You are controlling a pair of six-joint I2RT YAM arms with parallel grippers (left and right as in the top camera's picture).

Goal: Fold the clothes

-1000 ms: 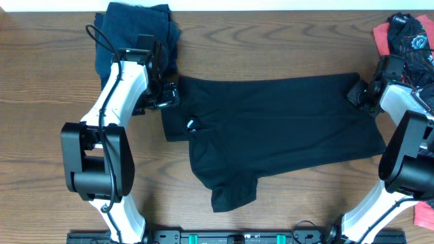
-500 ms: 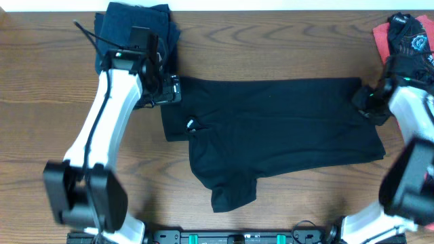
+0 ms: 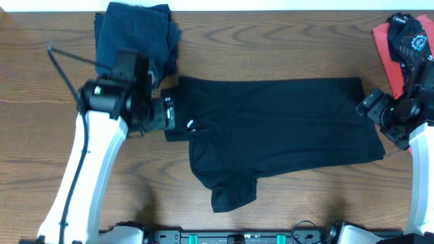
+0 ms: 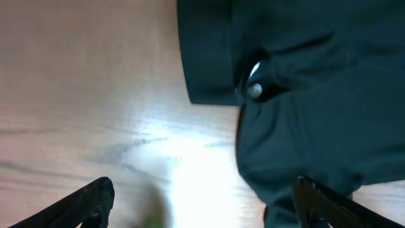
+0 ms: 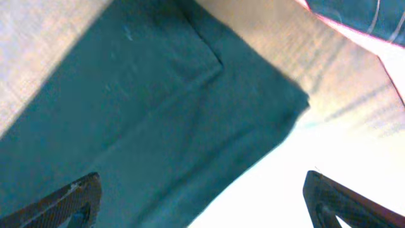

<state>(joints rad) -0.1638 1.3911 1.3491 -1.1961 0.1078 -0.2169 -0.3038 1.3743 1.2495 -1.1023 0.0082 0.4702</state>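
**A:** where's the black T-shirt (image 3: pixel 278 122) sitting right now?

**B:** flat in the middle of the table (image 3: pixel 41 169), long axis running left-right, with one sleeve (image 3: pixel 230 193) flopped toward the robot's side. The left gripper (image 3: pixel 168 112) is at its left end and the right gripper (image 3: pixel 369 107) at its right end, so each arm is nearest its own end.

**A:** holding anything?

**B:** nope, both are spread wide and empty, hovering by the edges. Further back there's a navy pile (image 3: pixel 135 27) far-left and a red-and-black shirt (image 3: pixel 407 37) far-right.

A wooden table (image 3: pixel 271 47) of dark brown, wavy grain fills the overhead view. A white strip (image 3: pixel 271 5) runs along its far edge, and a black rail (image 3: pixel 271 237) with green parts lies at the near edge. Bright light glares off the wood in both wrist views.
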